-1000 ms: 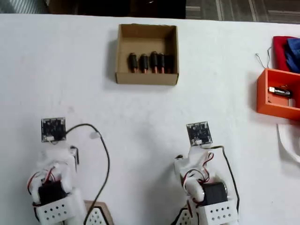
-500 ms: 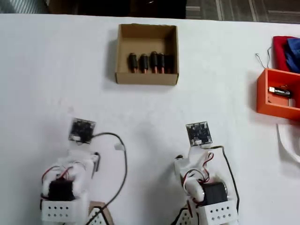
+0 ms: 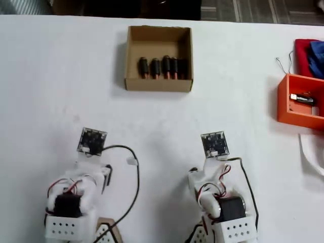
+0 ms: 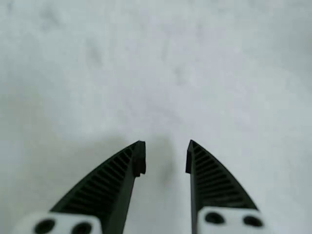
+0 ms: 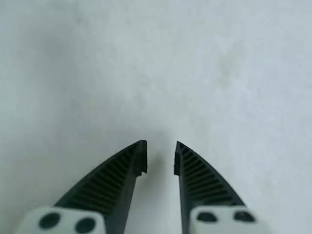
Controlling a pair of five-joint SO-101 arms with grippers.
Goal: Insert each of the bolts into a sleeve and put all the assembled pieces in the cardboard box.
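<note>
At the far middle of the table (image 3: 61, 76), high view: one cardboard box (image 3: 132, 58), open-topped. It held a row of assembled pieces (image 3: 163, 68) lying side by side toward its near wall (dark bodies, coppery ends; exact count hard to make out). Near edge: left arm (image 3: 71, 202) and right arm (image 3: 223, 202), both folded back, well apart from the box and from each other. Far right: one orange bin (image 3: 288, 109), not part of the task.

Left wrist view: left gripper (image 4: 165, 158), jaws a little apart, nothing between them, bare white table beneath.

Right wrist view: right gripper (image 5: 160, 157), jaws likewise parted by a narrow gap, nothing held, bare table beneath.

Assessment: the work appeared finished, or very nearly so, and the step in hand was judged to be settling both arms at rest. Done well, that called for keeping each arm on its own near side, jaws unloaded, with no sweep toward the far middle that might nudge the box or roll the pieces inside it.
</note>
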